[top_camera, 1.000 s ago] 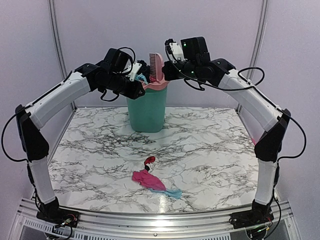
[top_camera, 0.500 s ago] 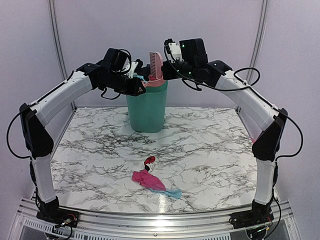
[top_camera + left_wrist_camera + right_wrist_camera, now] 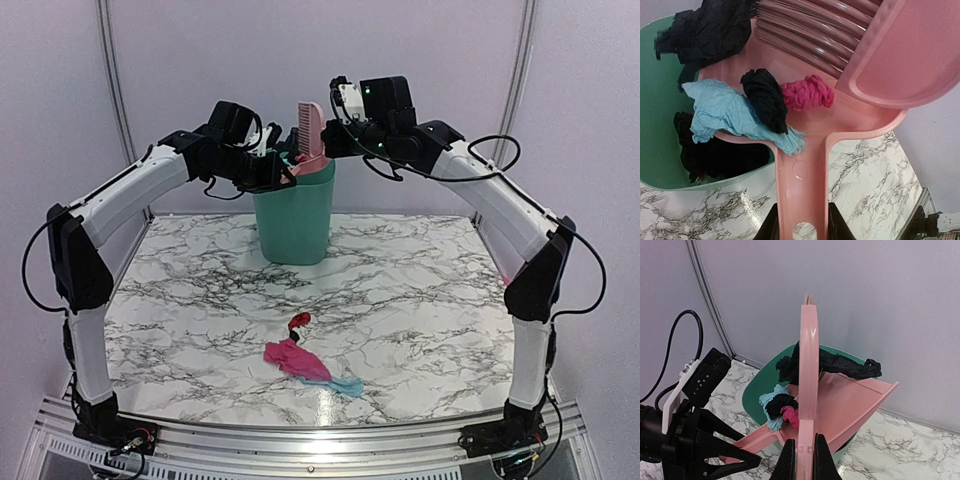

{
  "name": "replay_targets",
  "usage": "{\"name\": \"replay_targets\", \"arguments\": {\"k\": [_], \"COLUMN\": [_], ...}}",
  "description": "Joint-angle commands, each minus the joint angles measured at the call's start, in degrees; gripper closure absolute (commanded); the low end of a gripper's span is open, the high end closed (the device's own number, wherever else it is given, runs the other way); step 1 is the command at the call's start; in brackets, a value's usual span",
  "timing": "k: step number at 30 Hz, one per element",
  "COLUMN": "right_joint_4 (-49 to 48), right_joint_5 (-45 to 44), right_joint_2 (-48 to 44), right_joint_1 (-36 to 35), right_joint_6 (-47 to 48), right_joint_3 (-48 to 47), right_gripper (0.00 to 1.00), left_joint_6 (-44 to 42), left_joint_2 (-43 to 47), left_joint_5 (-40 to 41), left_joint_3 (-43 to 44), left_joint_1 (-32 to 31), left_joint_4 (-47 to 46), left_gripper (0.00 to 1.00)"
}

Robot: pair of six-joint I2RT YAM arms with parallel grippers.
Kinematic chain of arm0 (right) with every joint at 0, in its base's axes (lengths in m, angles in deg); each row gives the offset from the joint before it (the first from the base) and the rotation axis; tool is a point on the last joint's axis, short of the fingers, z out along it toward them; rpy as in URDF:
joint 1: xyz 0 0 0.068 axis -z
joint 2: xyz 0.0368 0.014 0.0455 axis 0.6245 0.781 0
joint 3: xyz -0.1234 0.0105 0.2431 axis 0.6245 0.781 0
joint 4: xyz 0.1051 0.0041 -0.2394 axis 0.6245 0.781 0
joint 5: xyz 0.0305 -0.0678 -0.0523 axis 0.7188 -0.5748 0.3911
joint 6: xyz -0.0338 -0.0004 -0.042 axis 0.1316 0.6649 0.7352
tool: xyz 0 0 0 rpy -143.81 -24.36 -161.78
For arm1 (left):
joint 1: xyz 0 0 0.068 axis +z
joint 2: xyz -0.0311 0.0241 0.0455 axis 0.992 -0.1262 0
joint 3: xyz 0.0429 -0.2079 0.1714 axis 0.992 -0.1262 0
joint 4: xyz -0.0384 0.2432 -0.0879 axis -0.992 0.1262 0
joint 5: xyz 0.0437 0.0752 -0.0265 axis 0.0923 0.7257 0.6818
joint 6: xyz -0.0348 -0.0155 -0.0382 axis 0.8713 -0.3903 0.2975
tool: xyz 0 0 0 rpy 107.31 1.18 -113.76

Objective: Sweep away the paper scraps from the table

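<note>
Over the bin (image 3: 295, 225) at the table's (image 3: 430, 300) far edge, my left gripper (image 3: 800, 226) clamps the dustpan (image 3: 805, 150) handle, tilting it so paper scraps (image 3: 765, 102) slide in; my right gripper (image 3: 803, 460) pinches the brush (image 3: 808, 365) upright to push them. More scraps (image 3: 300, 358) lie near the front edge.

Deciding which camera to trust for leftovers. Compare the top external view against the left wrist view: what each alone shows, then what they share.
Only top external: a pile of pink and blue scraps lying on the marble table. Only left wrist: black paper inside the green bin. Both: dustpan with scraps on it, bin, pink brush, table.
</note>
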State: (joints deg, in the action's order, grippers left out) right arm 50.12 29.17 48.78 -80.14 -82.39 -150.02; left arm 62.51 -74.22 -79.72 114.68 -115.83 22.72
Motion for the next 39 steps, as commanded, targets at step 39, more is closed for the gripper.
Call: {"name": "replay_targets", "arguments": {"k": [39], "right_joint_4": [-11.5], "right_joint_5": [0.0], "right_joint_2": [-2.5], "right_joint_1": [0.5], "right_joint_6": [-9.2], "right_joint_3": [-1.7], "right_gripper": [1.0], "left_joint_6": [32.5], "left_joint_2": [4.3], "left_joint_5": [-16.7], "left_joint_3": [-10.4], "left_joint_1": [4.4], "left_joint_4": [-25.1], "left_gripper": [1.0]}}
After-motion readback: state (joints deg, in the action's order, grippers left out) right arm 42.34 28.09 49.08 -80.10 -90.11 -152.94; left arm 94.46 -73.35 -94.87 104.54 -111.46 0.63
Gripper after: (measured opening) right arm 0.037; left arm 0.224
